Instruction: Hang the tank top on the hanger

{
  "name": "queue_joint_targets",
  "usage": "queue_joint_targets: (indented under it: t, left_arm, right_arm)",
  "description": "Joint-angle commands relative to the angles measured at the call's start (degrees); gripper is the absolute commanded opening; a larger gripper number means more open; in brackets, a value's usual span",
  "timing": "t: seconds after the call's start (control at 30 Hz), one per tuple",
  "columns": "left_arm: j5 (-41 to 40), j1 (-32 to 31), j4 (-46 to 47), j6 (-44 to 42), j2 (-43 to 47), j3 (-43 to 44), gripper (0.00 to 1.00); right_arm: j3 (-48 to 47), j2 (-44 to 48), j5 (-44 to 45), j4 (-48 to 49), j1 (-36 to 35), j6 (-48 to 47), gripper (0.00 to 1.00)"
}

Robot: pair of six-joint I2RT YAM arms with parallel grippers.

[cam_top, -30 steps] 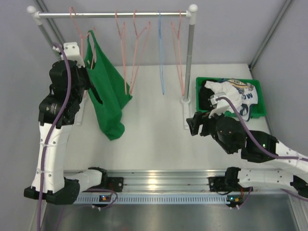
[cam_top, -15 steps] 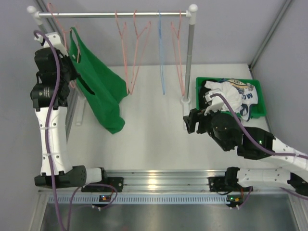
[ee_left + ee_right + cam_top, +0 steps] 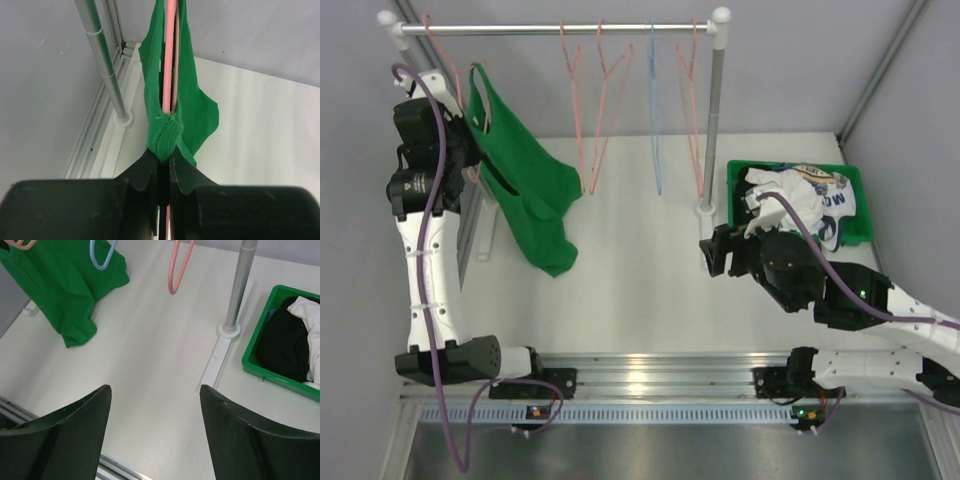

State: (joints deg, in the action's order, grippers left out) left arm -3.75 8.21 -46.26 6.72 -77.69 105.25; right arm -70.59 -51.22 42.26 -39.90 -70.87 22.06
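Near edge first: the right end effector (image 3: 155, 390) hovers over the right half of the white desk (image 3: 630, 270), jaws wide apart, nothing between them. Just beyond it, at the desk's right edge, sits the green plastic bin (image 3: 795, 167) with a white printed garment (image 3: 810, 195) and a black garment (image 3: 282, 340) inside. Neither is our concern.

Across to the left side now. The bright green sleeveless tank top (image 3: 525, 190) hangs toward the desk's far left corner, its hem drooping low over the surface; whether it touches, I can't tell. Follow it up and there's the left end effector (image 3: 164, 160), jaws pinched together on a bunched roll of green strap with the thin salmon-pink wire hanger (image 3: 169, 60) running right through the grip. The wire rises inside the fabric, so at least one shoulder looks threaded.

This cloth should be light, limp and quick to crumple. The wire looks thin and smooth, and a strap could slide off it. The best hold, I'd say, is where the strap rolls thick over the wire, cloth and hanger clamped as one.

Along the far edge runs the silver rail (image 3: 560, 30), carrying more pink wire hangers (image 3: 582, 110) and one blue wire hanger (image 3: 654, 110). Whether our hook is over that rail, I can't make out.
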Motion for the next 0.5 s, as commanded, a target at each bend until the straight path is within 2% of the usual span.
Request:
queue_joint_targets:
  t: [0.0, 0.47]
  left_arm:
    - [0.1, 0.4, 6.6, 0.6, 3.0, -2.2, 0.00]
    - [-3.8, 0.4, 5.5, 1.4, 4.4, -5.6, 0.00]
  right_arm:
    - [-0.4, -0.5, -0.5, 1.1, -0.9, -0.4, 0.72]
    - [1.0, -0.7, -1.2, 2.6, -0.9, -0.2, 0.72]
